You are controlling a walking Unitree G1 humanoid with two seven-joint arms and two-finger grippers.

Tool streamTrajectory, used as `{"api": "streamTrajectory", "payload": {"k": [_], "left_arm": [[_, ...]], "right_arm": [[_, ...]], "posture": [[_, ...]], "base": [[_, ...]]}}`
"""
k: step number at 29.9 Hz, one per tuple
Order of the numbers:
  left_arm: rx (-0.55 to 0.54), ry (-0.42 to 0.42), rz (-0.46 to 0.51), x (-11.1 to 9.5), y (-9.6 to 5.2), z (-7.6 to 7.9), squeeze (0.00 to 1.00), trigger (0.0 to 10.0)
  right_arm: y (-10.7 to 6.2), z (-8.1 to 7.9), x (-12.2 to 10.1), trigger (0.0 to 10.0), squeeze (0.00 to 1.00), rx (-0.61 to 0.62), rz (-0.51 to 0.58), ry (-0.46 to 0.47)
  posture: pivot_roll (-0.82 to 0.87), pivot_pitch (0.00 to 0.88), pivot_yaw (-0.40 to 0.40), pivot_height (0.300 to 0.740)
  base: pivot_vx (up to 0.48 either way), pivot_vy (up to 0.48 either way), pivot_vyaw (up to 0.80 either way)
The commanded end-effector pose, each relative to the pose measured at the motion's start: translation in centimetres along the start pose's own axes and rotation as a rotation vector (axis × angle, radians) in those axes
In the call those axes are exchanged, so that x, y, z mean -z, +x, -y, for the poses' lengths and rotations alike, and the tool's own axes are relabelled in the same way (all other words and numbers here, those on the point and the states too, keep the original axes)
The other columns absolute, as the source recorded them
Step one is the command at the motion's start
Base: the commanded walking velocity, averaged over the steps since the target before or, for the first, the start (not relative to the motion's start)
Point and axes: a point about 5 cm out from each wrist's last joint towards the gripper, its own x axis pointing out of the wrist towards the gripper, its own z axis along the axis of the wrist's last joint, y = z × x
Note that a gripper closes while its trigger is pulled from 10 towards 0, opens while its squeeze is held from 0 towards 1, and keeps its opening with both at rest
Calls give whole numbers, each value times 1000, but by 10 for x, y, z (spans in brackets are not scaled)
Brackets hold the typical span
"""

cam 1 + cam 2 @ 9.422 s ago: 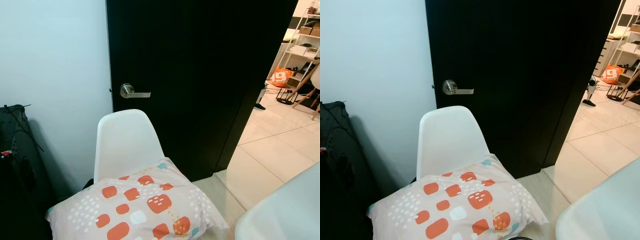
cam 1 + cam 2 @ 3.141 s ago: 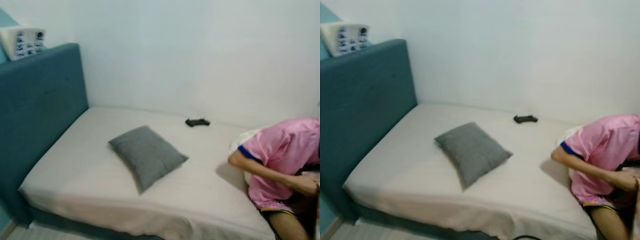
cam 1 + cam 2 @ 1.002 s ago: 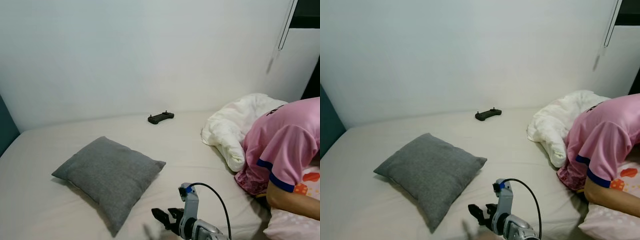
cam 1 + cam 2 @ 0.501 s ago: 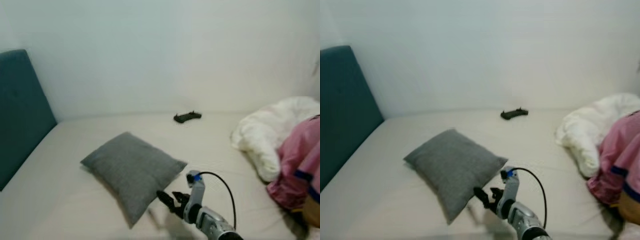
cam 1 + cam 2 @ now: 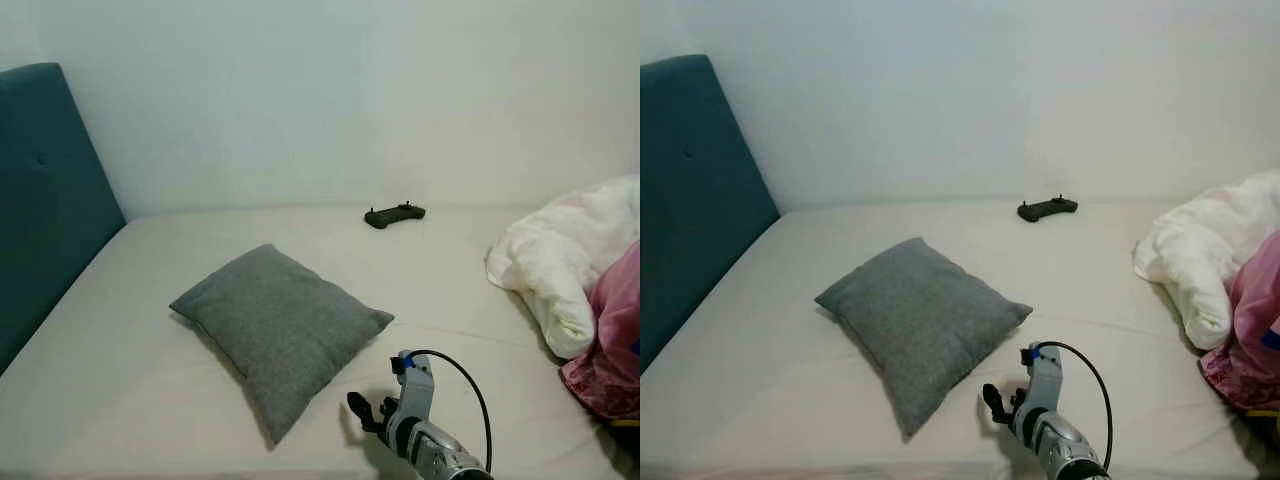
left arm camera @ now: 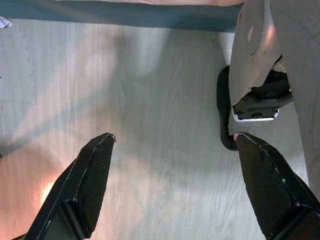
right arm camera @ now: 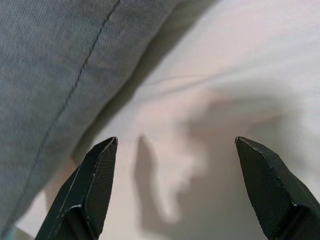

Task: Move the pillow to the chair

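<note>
Since a second ago, right gripper has drawn back a little from pillow's four o'clock, jaws wide, empty, ready to grasp.

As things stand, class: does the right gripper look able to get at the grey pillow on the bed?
Probably yes. The right gripper hovers open over bare sheet just beside the grey pillow, near its closest edge, with nothing lying between them on the bed.
</note>
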Motion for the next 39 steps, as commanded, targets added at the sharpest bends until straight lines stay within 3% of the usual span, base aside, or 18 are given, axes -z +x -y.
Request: {"api": "streamTrajectory", "payload": {"k": [1,6,8,12,20,28,37,39], "left_arm": [[34,26,-34,15,-3,3,0,10000],[35,39,-39,25,-7,-5,0,10000],[32,53,-54,34,-11,-11,0,10000],[27,59,-70,45,-16,-15,0,10000],[35,59,-77,57,-20,-15,0,10000],[48,64,-72,59,-22,-14,0,10000],[47,54,-45,56,-22,-15,0,10000],[47,53,-44,56,-22,-14,0,10000]], "right_arm": [[2,-4,-5,10000,0,-11,28,49],[4,-8,-24,10000,0,-69,103,121],[6,-15,-42,10000,0,-153,168,148],[8,-29,-56,10000,0,-267,208,120],[9,-40,-61,10000,0,-348,233,99],[12,-58,-77,10000,0,-398,277,120],[6,-80,-131,10000,0,-596,419,139],[5,-80,-134,10000,0,-606,426,137]], "posture": [[117,141,37,590],[146,185,62,570],[168,214,76,560],[176,235,79,545],[190,264,93,515],[198,274,97,500],[232,279,91,500],[233,281,90,500]], "base": [[0,0,0],[0,0,0],[0,0,0],[0,0,0],[0,0,0],[0,0,0],[0,0,0],[0,0,0]]}}
